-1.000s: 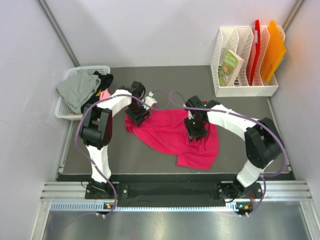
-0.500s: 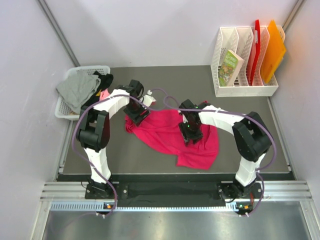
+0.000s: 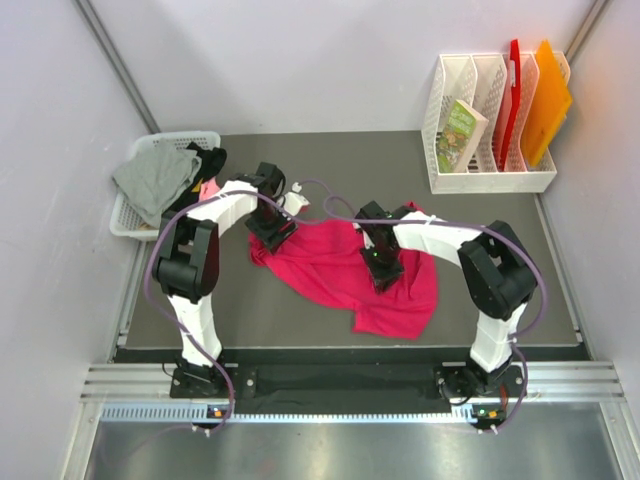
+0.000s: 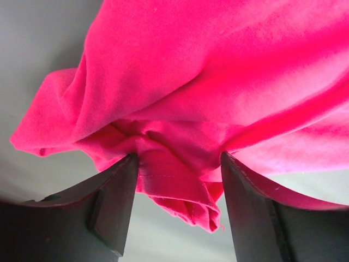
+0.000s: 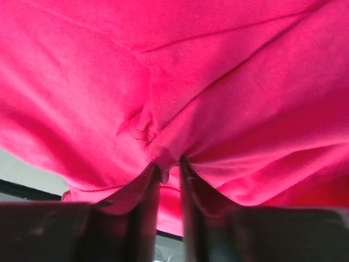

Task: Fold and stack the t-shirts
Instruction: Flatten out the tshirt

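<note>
The right tool [image 5: 169, 169] pinches a fold of the crimson t-shirt [image 3: 335, 268]; the left tool [image 4: 177, 159] stands wide astride its bunched hem. Pulling one-sided could slip that small pinch

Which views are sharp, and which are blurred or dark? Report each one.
Top external: evenly lit and sharp across the crimson-red cloth t-shirt. Left wrist: shirt folds fairly sharp, left gripper's fingers in shadow. Right wrist: cloth fills the frame, soft; right gripper's fingers blurred, nearly black.
</note>
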